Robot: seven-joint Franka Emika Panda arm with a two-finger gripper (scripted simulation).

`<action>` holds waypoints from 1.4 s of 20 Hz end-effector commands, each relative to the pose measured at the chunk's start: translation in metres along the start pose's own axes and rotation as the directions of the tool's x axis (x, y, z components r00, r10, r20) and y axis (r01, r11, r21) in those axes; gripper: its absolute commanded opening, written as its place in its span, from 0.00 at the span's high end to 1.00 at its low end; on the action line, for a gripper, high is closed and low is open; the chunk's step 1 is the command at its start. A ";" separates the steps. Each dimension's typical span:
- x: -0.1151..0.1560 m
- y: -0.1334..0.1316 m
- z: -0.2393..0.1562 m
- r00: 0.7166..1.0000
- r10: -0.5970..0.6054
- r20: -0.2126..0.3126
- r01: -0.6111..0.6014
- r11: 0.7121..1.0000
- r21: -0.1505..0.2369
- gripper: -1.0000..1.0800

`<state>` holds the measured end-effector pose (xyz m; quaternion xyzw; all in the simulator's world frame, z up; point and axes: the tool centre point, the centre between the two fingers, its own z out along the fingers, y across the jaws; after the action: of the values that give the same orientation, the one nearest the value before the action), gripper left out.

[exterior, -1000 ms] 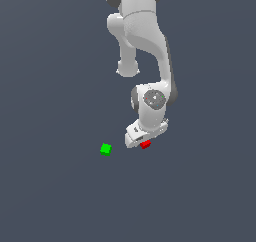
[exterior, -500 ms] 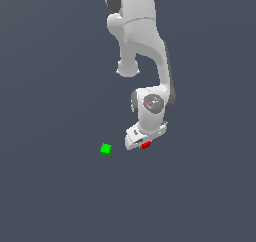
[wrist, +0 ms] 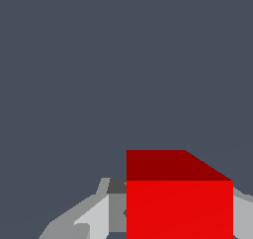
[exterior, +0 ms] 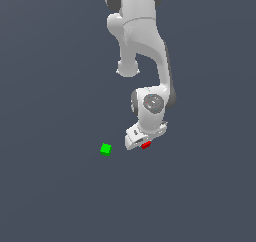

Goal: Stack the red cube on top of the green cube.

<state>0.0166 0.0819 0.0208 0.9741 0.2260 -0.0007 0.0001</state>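
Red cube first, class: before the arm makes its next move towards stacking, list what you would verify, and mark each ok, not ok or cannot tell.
1. Red cube sits between the gripper fingers: ok, grey fingers flank it in the wrist view.
2. Fingers closed firmly on it: cannot tell.
3. Green cube in sight and unobstructed: ok, alone toward the exterior view's left.
4. Cubes apart, nothing stacked yet: ok.
5. Red cube lifted off the floor: cannot tell.

1 red cube (exterior: pixel 146 145), 1 green cube (exterior: pixel 105 149).
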 end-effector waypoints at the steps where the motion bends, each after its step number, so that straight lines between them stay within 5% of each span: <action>1: 0.000 0.000 -0.004 1.000 0.000 -0.001 0.000 1.000 0.000 1.00; 17: -0.001 -0.001 -0.091 1.000 -0.001 -0.001 0.001 1.000 -0.001 1.00; 28: -0.003 0.010 -0.094 1.000 -0.001 -0.002 0.001 1.000 -0.001 1.00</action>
<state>0.0176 0.0771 0.1165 0.9739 0.2272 0.0004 -0.0001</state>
